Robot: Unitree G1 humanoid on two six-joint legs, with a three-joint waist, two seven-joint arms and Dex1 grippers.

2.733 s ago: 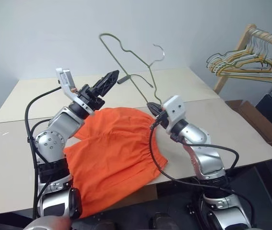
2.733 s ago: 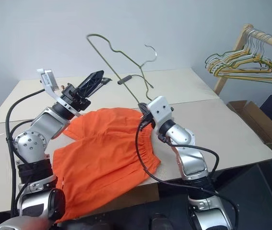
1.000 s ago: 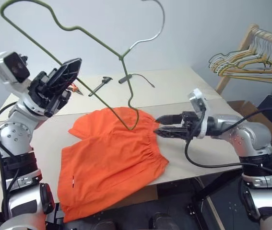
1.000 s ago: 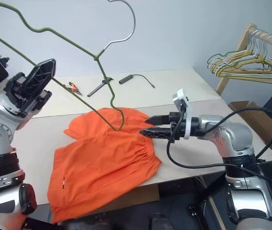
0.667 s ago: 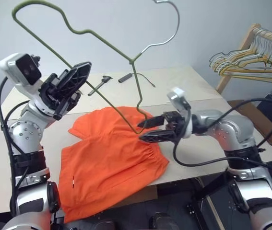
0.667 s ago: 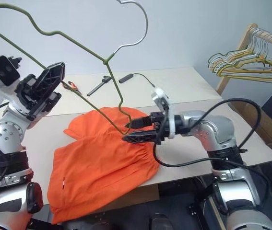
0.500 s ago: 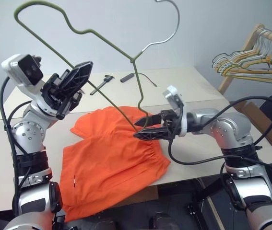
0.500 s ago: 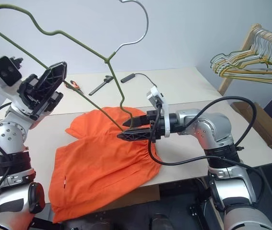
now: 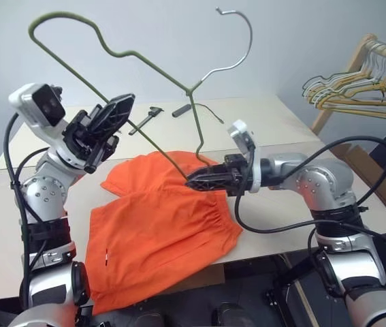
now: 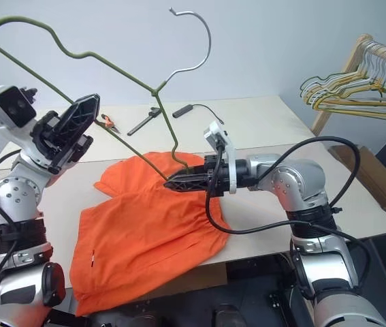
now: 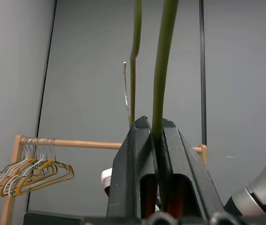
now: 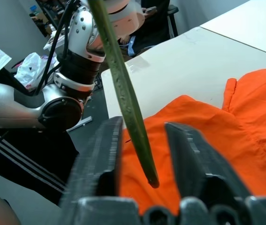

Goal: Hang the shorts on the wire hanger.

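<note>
The orange shorts lie flat on the table, one leg hanging over the front edge. My left gripper is shut on the wire hanger and holds it up in the air, hook uppermost. The hanger's lower corner hangs just above the waistband. There my right gripper points toward my left. In the right wrist view its fingers stand a little apart, with the hanger wire between them and against one finger, above the shorts.
A wooden rack with a bunch of hangers stands at the far right, a cardboard box below it. Small tools and a black cabled piece lie at the back of the table.
My left gripper took the hanger over from my right gripper. My right gripper swung left to the hanger's lower corner, and its fingers narrowed from wide open to a small gap around the wire.
</note>
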